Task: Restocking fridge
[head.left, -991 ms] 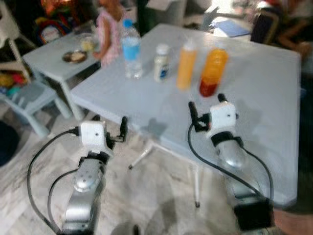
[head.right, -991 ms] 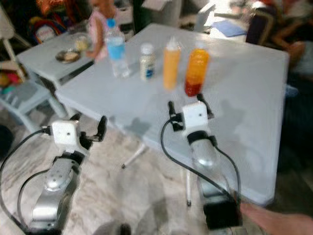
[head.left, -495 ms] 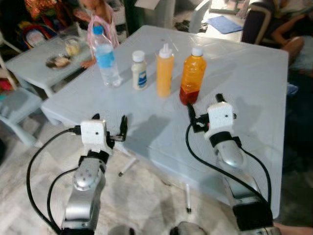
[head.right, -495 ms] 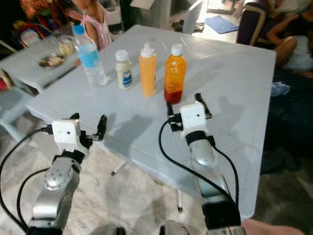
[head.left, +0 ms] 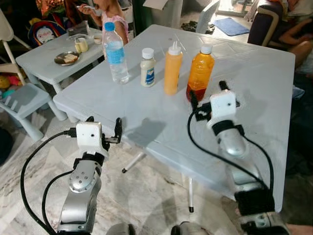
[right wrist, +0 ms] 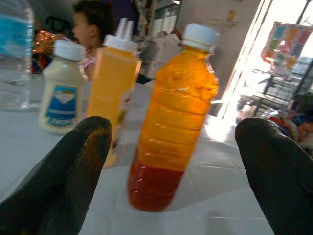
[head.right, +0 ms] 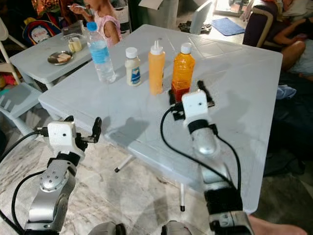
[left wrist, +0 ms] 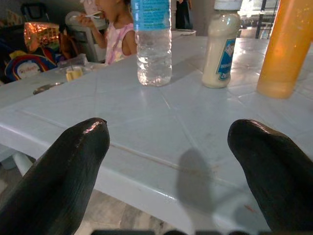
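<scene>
Standing in a row on the pale grey worktop [head.left: 254, 83], four containers are seen in the left eye view: a water bottle [head.left: 116, 53] with a blue cap, a small white bottle [head.left: 147, 67], a yellow squeeze bottle [head.left: 172, 68] and an orange juice bottle [head.left: 199, 73]. The right gripper [head.left: 206, 93] is held over the worktop just before the orange juice bottle, its fingers released and grasping nothing. The left gripper [head.left: 103, 128] is held just off the near edge of the worktop, over the marble floor [head.left: 146, 196], with its fingers also spread apart and empty. A smaller table [head.left: 44, 58] with a plate [head.left: 66, 58] is placed further back on the left, and a child [head.left: 110, 12] is seated behind it.

In the left wrist view, the edge of the worktop is seen between the two black fingers [left wrist: 63, 176], with the water bottle, the small white bottle and the yellow squeeze bottle beyond it.

In the right wrist view, the orange juice bottle is framed between the spread fingers [right wrist: 63, 166], near but not touched; a darker red layer is seen at its bottom. The yellow squeeze bottle and the small white bottle are placed beside it.
</scene>
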`<state>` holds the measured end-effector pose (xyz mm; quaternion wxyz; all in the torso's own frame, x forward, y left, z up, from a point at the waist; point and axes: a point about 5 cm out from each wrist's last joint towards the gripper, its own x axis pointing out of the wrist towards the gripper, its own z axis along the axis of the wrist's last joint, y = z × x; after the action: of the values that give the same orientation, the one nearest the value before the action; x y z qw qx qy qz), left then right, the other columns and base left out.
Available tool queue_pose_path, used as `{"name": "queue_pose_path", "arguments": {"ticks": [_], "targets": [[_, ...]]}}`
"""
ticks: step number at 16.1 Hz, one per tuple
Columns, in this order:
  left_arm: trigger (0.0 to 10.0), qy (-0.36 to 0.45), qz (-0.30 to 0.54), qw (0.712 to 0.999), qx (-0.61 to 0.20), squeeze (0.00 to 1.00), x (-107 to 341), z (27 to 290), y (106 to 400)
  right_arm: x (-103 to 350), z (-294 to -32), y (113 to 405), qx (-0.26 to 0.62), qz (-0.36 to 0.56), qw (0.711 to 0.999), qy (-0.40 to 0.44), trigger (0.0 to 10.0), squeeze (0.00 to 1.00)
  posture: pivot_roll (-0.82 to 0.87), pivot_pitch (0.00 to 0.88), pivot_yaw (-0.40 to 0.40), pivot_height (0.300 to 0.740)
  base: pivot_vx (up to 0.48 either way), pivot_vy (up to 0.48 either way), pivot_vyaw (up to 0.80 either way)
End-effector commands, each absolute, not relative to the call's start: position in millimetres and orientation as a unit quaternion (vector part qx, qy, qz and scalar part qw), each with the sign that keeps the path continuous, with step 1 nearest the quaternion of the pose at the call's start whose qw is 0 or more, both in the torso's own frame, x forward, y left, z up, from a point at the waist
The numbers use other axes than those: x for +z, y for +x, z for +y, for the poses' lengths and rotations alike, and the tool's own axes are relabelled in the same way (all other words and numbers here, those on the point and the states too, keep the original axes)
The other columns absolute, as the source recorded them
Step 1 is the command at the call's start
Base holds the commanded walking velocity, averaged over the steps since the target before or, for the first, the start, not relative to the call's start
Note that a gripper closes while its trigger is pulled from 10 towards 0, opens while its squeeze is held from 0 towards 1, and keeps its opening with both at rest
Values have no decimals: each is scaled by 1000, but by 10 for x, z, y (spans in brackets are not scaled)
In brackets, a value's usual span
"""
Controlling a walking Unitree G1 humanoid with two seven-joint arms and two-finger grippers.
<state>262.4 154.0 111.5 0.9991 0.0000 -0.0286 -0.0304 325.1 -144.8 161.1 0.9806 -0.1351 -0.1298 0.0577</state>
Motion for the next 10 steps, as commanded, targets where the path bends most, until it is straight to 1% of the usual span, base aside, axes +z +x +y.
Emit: {"name": "queue_pose_path", "arguments": {"ticks": [1, 2, 5, 8, 10], "targets": [[10000, 3, -31, 999, -26, 0, 1146, 1568, 2617, 1676, -1473, 3291, 52, -139, 980, -135, 10000, 0, -53, 90, 49, 740, 0, 0, 0], [10000, 5, -30, 999, -27, 0, 1151, 1562, 2612, 1794, -1558, 3405, 42, -147, 979, -133, 10000, 0, -45, 93, 50, 740, 0, 0, 0], [10000, 10, -29, 999, -29, 0, 1164, 1575, 2592, 1948, -1655, 3526, 28, -164, 977, -136, 10000, 0, -34, 99, 55, 740, 0, 0, 0], [10000, 14, -28, 999, -28, 0, 1171, 1591, 2582, 2083, -1668, 3591, 24, -182, 973, -137, 10000, 0, -25, 104, 60, 740, 0, 0, 0], [10000, 16, -26, 999, -29, 0, 1175, 1585, 2572, 2203, -1629, 3663, 37, -197, 971, -129, 10000, 0, -19, 108, 64, 740, 0, 0, 0]]}}
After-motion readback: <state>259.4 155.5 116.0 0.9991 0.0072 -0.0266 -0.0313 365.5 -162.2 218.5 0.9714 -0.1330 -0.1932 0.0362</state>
